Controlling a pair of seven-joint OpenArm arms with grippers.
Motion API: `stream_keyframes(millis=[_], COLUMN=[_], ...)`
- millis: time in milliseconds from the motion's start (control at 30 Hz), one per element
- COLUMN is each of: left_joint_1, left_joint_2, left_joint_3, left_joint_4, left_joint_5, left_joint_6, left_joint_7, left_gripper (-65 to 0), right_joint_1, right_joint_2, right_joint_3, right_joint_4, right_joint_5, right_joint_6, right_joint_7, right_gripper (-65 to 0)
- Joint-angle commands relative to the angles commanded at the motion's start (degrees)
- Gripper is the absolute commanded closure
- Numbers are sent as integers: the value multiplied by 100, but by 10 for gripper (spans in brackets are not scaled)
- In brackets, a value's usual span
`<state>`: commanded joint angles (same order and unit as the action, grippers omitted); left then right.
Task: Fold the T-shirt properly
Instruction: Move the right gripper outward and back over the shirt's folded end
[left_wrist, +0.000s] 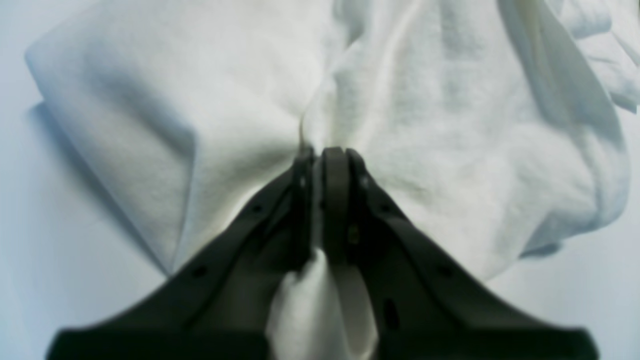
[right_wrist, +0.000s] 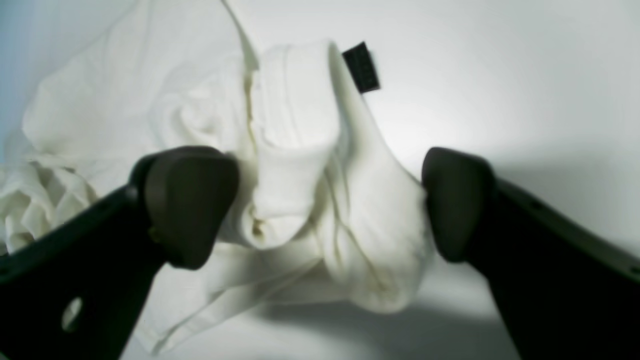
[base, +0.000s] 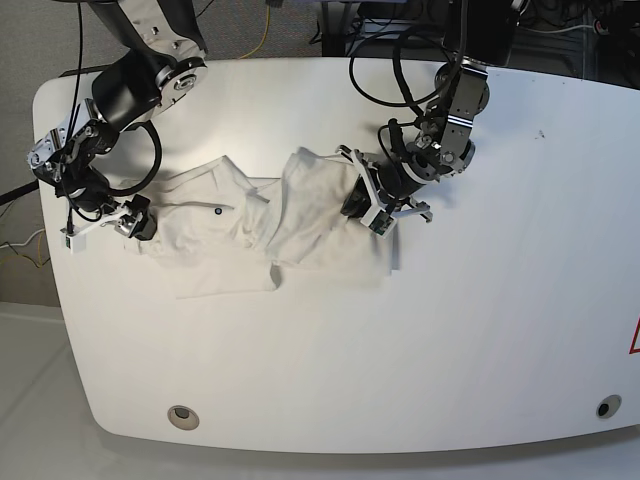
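Left pincer (left_wrist: 320, 155) pinches T-shirt (base: 300, 215); print hidden.

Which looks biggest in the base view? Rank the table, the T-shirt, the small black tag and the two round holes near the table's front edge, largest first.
1. Table.
2. T-shirt.
3. Left round hole and right round hole: too alike to rank.
4. Small black tag, a mere dot here.

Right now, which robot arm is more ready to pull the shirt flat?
Probably the left: its gripper is shut on the shirt. The right gripper is open around a bunched fold.
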<state>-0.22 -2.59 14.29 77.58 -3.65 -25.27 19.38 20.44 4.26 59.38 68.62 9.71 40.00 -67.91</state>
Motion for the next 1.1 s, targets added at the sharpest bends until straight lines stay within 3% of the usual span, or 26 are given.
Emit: stream_keyframes(millis=[433,967,1100], left_joint_1=[-9,-105,-105], left_joint_2=[9,9,9], left_joint_3=[0,0,0], left_joint_4=[-9,-290,-299], left_joint_5=[0,-9,0], left_joint_6=[0,0,0], left_joint_7=[0,-62,-149], left_gripper=[-18,-18,-18], right_joint_1=[-70,-220,-255], right_joint_2=[-308,-352,-352], right_joint_3=[-123,-193,-193], right_joint_4=[18,18,18], right_joint_5=[9,9,9], right_joint_6=[0,0,0], right_joint_7=[-308,-343,-343], right_gripper=[-607,-606,-568])
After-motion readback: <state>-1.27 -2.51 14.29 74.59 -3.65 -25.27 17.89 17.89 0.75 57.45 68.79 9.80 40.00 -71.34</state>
